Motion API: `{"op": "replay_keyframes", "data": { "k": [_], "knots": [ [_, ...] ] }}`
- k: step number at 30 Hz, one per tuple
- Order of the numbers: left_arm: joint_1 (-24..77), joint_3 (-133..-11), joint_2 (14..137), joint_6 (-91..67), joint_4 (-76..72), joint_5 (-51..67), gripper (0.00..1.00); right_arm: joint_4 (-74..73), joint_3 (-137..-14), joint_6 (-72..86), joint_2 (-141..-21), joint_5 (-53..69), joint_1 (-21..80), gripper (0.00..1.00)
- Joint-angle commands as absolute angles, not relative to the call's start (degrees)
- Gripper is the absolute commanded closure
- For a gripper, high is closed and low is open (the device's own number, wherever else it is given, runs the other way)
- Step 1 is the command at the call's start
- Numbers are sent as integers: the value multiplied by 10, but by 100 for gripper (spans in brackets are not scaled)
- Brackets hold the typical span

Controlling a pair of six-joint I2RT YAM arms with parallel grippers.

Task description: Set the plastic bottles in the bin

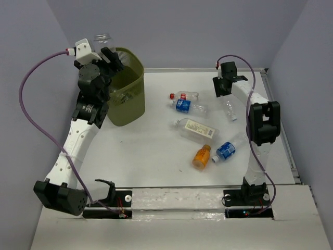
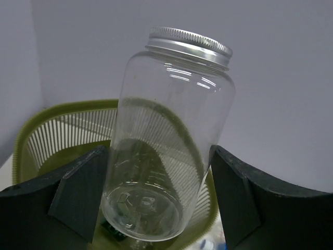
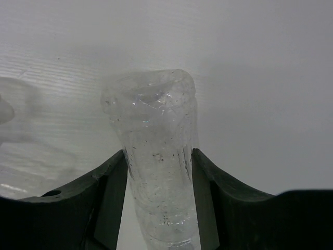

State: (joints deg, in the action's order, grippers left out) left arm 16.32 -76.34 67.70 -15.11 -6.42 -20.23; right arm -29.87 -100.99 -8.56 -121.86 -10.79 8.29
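Observation:
My left gripper [image 1: 104, 56] is raised over the olive-green mesh bin [image 1: 127, 104], shut on a wide clear bottle [image 1: 103, 39] with a silver cap. In the left wrist view that bottle [image 2: 171, 140] sits between both fingers [image 2: 78, 192], with the bin [image 2: 62, 130] below it. My right gripper [image 1: 225, 87] is at the back right, shut on a crumpled clear bottle [image 1: 229, 110] that lies on the table. The right wrist view shows both pads pressed on this bottle's [image 3: 156, 151] sides. Loose on the table lie red-labelled [image 1: 183, 96], blue-labelled [image 1: 187, 106] and white-labelled [image 1: 195, 128] bottles.
An orange bottle with an orange cap [image 1: 202, 156] and another blue-labelled bottle [image 1: 226, 150] lie nearer the right arm's base. A raised rail [image 1: 283, 135] runs along the table's right edge. Grey walls close in the back and sides.

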Motion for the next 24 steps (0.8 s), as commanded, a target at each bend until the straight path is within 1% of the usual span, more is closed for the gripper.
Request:
{"op": "replay_keyframes", "data": {
  "k": [1,3,5,6,8,9,11,12,13,14,16,17,19,20,24],
  "knots": [
    [120,-794,712,-174,-137,-202,40,-185,-963,-59,-1084,-105,79,63],
    [110,-795,729,-164,-156,-213,40,-161,-938,-43,-1027,-99,86,66],
    [108,-798,755,-147,-163,-233,40,-136,-911,-35,-976,-91,101,67],
    [107,-798,764,-141,-163,-237,40,-128,-902,-34,-976,-91,108,67],
    [106,-796,780,-135,-157,-243,36,-107,-890,-26,-928,-77,124,67],
    [105,-789,783,-136,-156,-243,19,-101,-880,-20,-914,-66,131,67],
    [105,-776,778,-145,-158,-236,7,-77,-872,-4,-875,-25,155,67],
    [105,-769,773,-148,-161,-233,3,-69,-869,16,-863,-17,167,67],
    [105,-759,767,-151,-163,-227,1,-60,-870,18,-856,-19,183,67],
    [105,-754,752,-154,-163,-213,1,-51,-881,15,-851,-37,223,67],
    [105,-745,724,-170,-156,-196,1,-47,-915,9,-856,-48,259,67],
    [105,-742,714,-175,-150,-174,1,-40,-926,12,-864,-36,287,67],
    [105,-723,674,-191,-140,-143,1,-19,-947,37,-874,-11,308,67],
    [105,-715,659,-195,-135,-117,1,-11,-971,46,-880,15,318,67],
    [105,-648,556,-225,-85,-61,1,18,-1057,69,-938,38,387,67]
  ]
}}
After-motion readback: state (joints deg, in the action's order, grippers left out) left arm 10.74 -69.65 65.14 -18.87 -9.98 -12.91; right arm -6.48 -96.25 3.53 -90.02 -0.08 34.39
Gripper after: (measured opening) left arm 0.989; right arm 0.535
